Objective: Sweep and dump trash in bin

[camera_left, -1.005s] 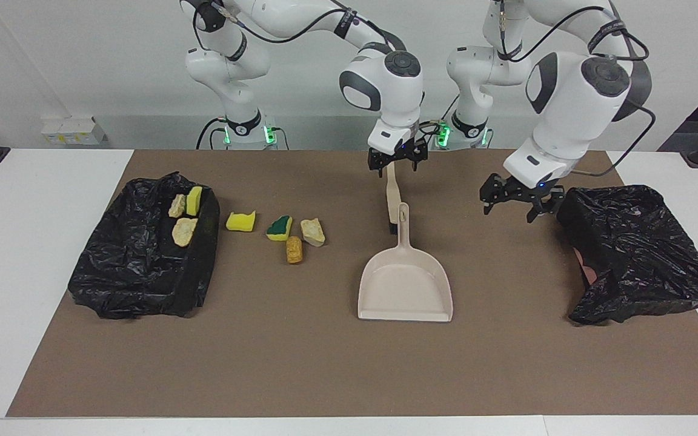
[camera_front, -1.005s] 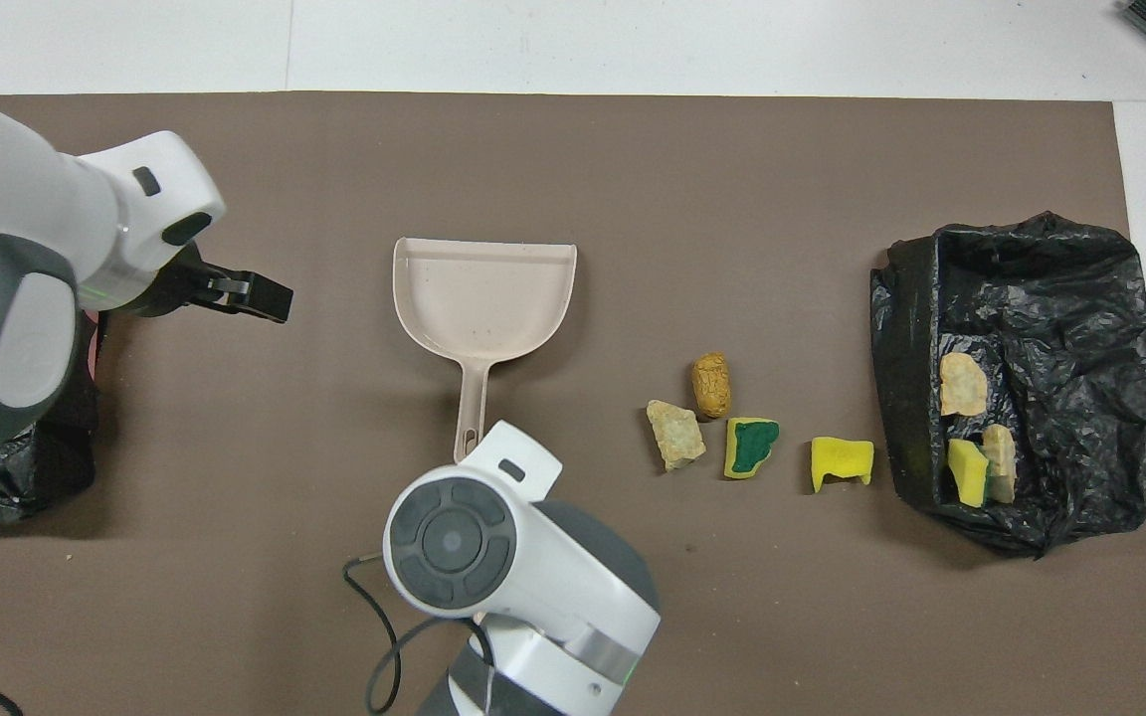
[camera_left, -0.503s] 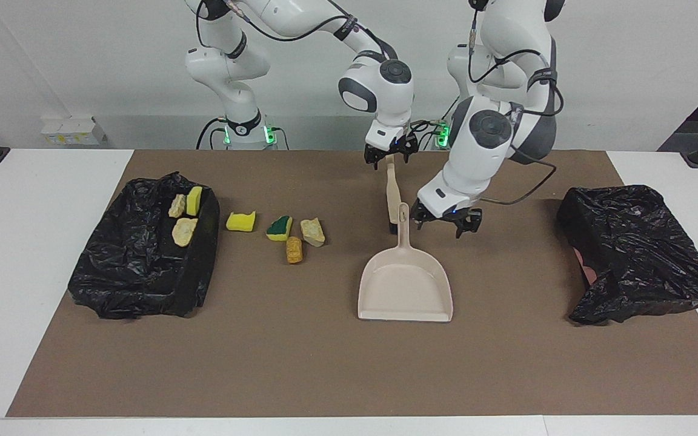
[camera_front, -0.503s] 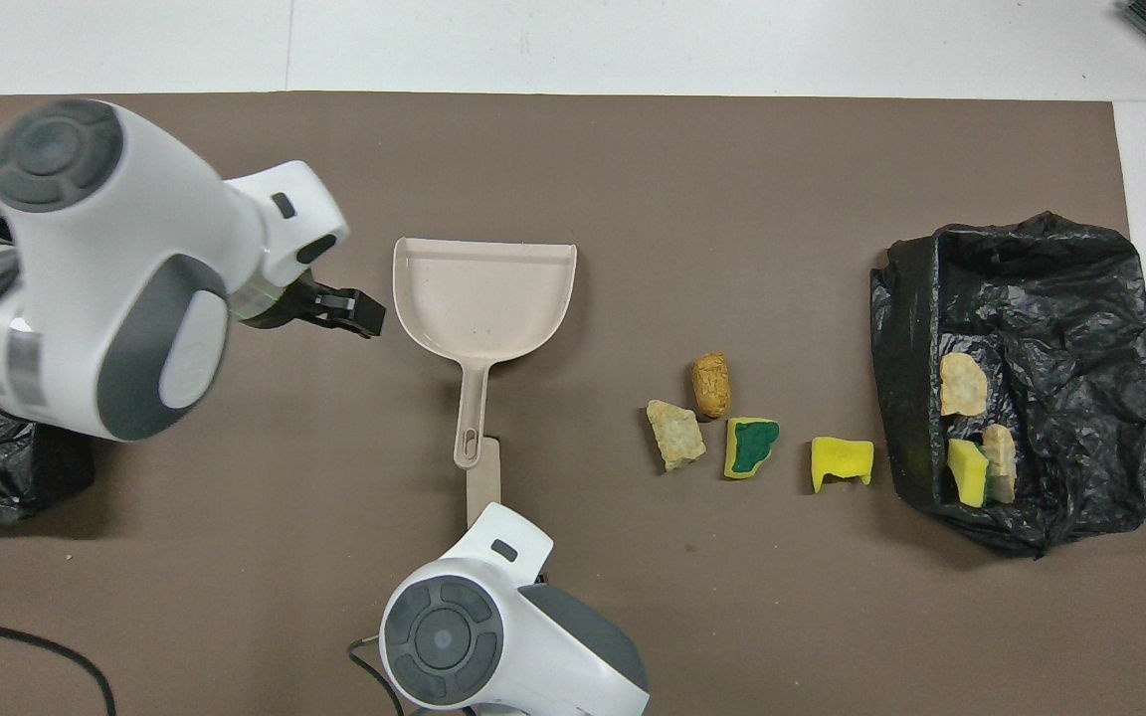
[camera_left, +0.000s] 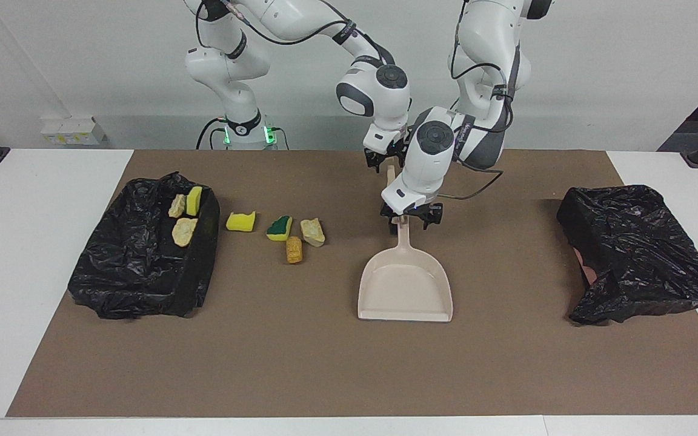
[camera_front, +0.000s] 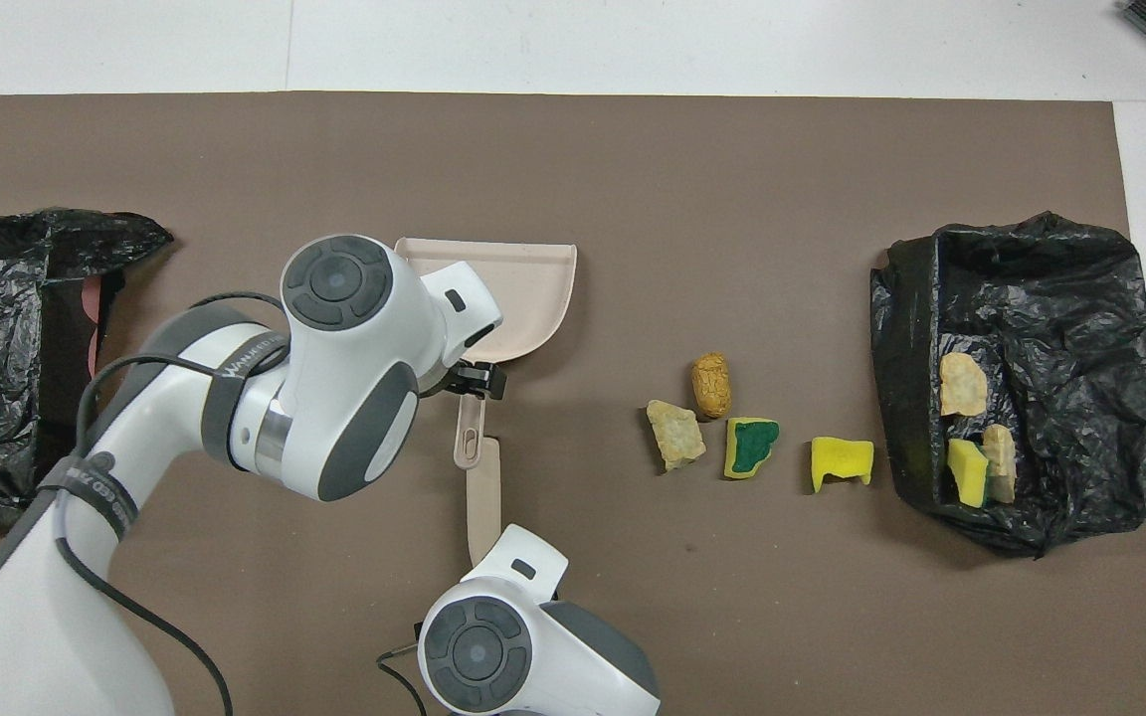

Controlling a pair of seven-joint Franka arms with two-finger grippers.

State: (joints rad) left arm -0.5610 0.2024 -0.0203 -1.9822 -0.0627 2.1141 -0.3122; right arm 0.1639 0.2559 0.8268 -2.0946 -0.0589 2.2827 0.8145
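Observation:
Several trash scraps lie on the brown mat: a yellow sponge [camera_left: 240,221], a green-topped sponge [camera_left: 279,227], a tan lump [camera_left: 312,232] and an orange lump [camera_left: 294,249]. Three more scraps [camera_left: 184,231] rest in the black-bagged bin [camera_left: 137,266] at the right arm's end. The beige dustpan [camera_left: 405,284] lies flat mid-table, handle toward the robots. My left gripper [camera_left: 408,219] is low at that handle [camera_front: 469,438], open, one finger on each side. The beige brush [camera_front: 482,497] lies nearer the robots, end-on to the dustpan handle. My right gripper [camera_left: 385,162] is at its handle end, partly hidden by the left arm.
A second black-bagged bin [camera_left: 640,254] sits at the left arm's end of the table. The brown mat [camera_left: 325,363] covers most of the white table. The left arm's cable [camera_left: 476,191] hangs low beside the dustpan handle.
The left arm has swung from beside the bin at its end of the table to the dustpan handle and come down. The right gripper drew back along the brush handle toward the robots.

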